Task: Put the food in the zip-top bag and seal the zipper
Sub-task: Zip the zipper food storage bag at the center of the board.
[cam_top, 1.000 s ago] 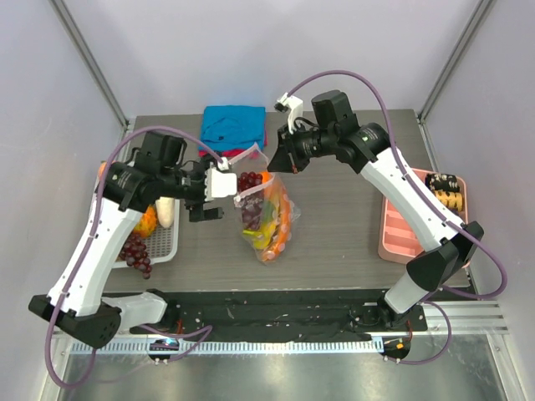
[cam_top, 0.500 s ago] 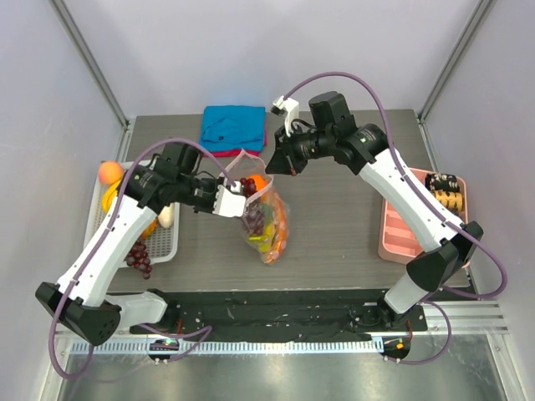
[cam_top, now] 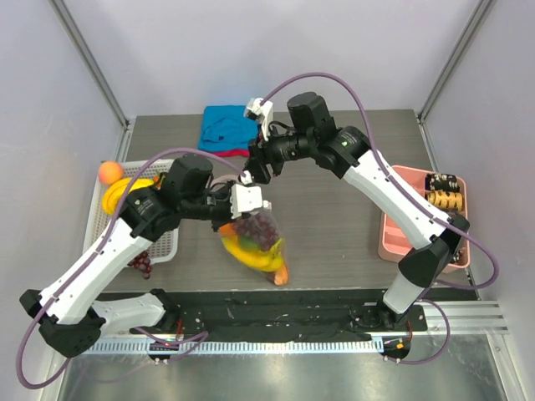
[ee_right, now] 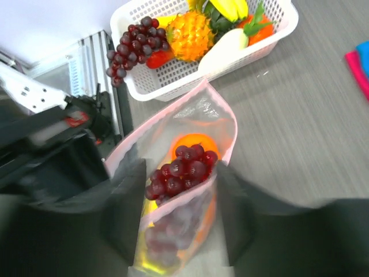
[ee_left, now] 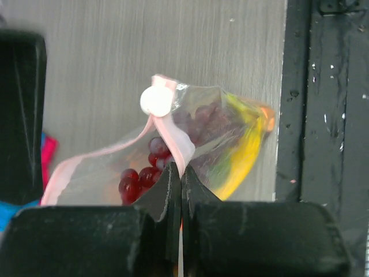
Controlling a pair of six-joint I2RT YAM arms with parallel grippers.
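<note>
The zip-top bag (cam_top: pixel 255 244) hangs low over the table's middle front, holding dark purple grapes (ee_right: pixel 181 168), a round orange (ee_right: pixel 195 142) and a yellow banana-like piece (ee_left: pixel 245 153). My left gripper (cam_top: pixel 241 215) is shut on the pink zipper (ee_left: pixel 176 141) strip, just below its white end (ee_left: pixel 155 101). My right gripper (ee_right: pixel 179 210) is open above the bag's mouth, its blurred fingers (ee_right: pixel 124 208) standing either side of the bag (ee_right: pixel 203 111) without pinching it. The mouth gapes open.
A white basket (cam_top: pixel 165 244) at the left holds more grapes (ee_right: pixel 130 43), an orange spiky fruit (ee_right: pixel 190 34) and bananas (cam_top: pixel 125 190). A folded blue-and-red cloth (cam_top: pixel 227 125) lies at the back. A pink tray (cam_top: pixel 410 230) with dark brown pieces (cam_top: pixel 443 190) sits at the right.
My left gripper closed on the zipper strip and pulled the bag toward the front. My right gripper let go of the bag's mouth, opened and swung left.
</note>
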